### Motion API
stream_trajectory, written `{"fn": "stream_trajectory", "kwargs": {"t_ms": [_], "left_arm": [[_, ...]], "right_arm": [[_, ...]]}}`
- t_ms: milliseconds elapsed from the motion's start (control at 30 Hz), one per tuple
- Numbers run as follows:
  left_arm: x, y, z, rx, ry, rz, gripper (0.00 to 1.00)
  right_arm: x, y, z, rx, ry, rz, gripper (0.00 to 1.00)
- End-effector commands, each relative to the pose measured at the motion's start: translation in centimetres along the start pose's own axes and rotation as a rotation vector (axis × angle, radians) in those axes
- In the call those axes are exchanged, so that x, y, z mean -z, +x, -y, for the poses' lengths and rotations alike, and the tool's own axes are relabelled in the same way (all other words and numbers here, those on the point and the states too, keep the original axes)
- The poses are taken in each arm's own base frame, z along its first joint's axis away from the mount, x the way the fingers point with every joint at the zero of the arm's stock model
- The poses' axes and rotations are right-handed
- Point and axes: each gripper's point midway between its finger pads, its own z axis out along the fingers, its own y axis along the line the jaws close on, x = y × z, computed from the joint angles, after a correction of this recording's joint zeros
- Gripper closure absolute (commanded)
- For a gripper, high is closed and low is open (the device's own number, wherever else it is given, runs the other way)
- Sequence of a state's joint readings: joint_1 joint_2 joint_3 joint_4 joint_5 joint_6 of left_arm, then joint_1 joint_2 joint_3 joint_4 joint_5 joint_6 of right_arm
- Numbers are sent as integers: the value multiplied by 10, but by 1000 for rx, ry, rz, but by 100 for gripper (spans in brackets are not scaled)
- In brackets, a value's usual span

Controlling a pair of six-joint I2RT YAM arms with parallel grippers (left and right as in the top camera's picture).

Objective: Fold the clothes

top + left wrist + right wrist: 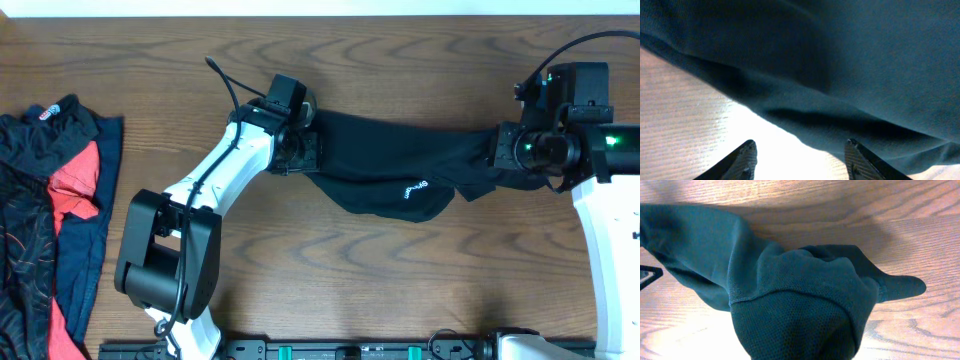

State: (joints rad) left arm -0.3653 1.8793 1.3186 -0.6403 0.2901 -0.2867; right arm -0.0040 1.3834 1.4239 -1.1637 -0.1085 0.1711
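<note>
A black garment (400, 165) with a small white logo (415, 188) hangs stretched across the middle of the table between both arms. My left gripper (305, 150) is at its left end. In the left wrist view the left gripper (800, 145) stands open, with bare table between the fingertips (747, 150) and the dark fabric (850, 60) just beyond them. My right gripper (497, 150) holds the right end. In the right wrist view bunched black fabric (790, 295) covers its fingers, which are hidden.
A pile of other clothes (45, 210) lies at the table's left edge: black patterned, red (75, 175) and navy (95, 230). The left arm's base (238, 349) stands at the front left. The right arm's white link (610, 240) runs along the right edge.
</note>
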Motion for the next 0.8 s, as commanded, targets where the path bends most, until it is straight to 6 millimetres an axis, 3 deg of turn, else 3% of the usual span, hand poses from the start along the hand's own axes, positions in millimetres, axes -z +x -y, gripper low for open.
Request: {"fn": "stream_trajectory", "kwargs": {"t_ms": [0,333,567,767], "left_arm": [[-13,5,-7,-9,-8,-33,41],[-55,22,-24,17,-45,-138,41],[-60,4,-19,-2,-18,-66,36],[-60,7,-20,1,-20,-79,36]], "right_arm": [[4,-2,-3,13,-9,7,99],[4,0,-3,5,-8,3,99],[4,0,-3,5,-7,0,99],[4,0,-3,5,-7,1,99]]}}
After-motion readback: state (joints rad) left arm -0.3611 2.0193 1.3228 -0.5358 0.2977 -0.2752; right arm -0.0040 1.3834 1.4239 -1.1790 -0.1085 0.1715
